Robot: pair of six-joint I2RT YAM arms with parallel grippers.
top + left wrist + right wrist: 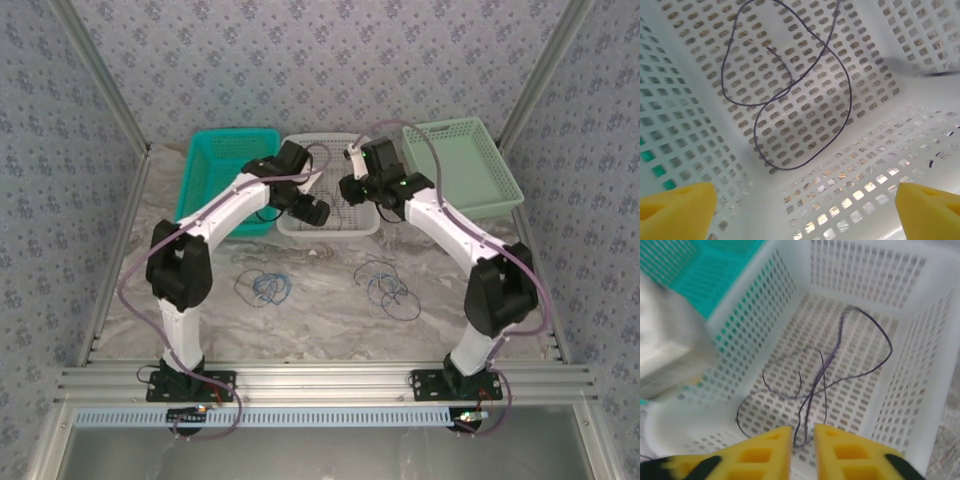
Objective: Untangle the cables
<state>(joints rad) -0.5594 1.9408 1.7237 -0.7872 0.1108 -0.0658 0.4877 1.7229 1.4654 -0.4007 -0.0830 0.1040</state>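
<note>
While left hand [800, 210] spread, right hand [802, 450] nearly pressed together, three baskets [330, 226], two cable piles [265, 287].

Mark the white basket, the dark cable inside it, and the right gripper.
white basket [730, 325], right wrist view, left wall.
dark cable [842, 75], left wrist view, right side of its loop.
right gripper [802, 447], right wrist view, gap between yellow fingertips.

Overhead rear view, both wrist cameras close inside white basket [328, 226]

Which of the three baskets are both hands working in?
The white basket in the middle, holding a thin dark cable. Left hand and right hand meet over it; teal and pale green baskets flank it.
</note>
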